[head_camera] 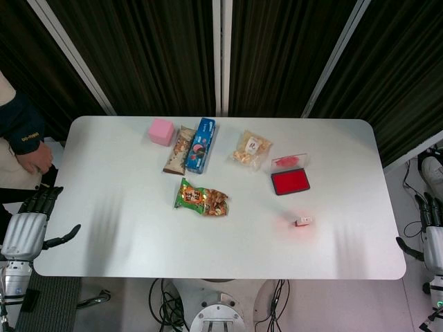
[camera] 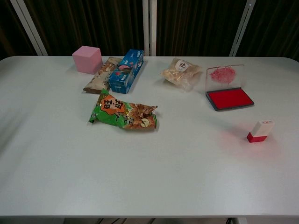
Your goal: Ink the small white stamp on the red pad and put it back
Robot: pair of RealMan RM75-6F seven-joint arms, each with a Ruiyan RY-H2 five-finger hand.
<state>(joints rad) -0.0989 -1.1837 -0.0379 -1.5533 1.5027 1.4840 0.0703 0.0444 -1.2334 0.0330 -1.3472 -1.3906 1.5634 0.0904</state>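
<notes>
stamp point(camera: 260, 130): upright, near table point(head_camera: 124, 228) right-front corner, apart from pad
red pad point(camera: 229, 98): lid open, right half
left hand point(head_camera: 31, 225): off left edge, fingers spread, empty
right hand point(head_camera: 430, 235): cropped at frame edge, looks empty

pink cube: point(camera: 87, 59) far left of the row at the back of the table, just beside the brown packet
brown snack packet: point(camera: 101, 74) lies lengthwise, touching the blue box along one side
blue box: point(camera: 126, 70) lying flat, angled towards the back edge
clear bag of snacks: point(camera: 181, 71) right of the blue box, apart from it
green snack packet: point(camera: 123, 115) nearer the front, alone, crumpled
table: point(head_camera: 124, 228) white, rounded corners
person: point(head_camera: 21, 135) at the left edge, partly visible
</notes>
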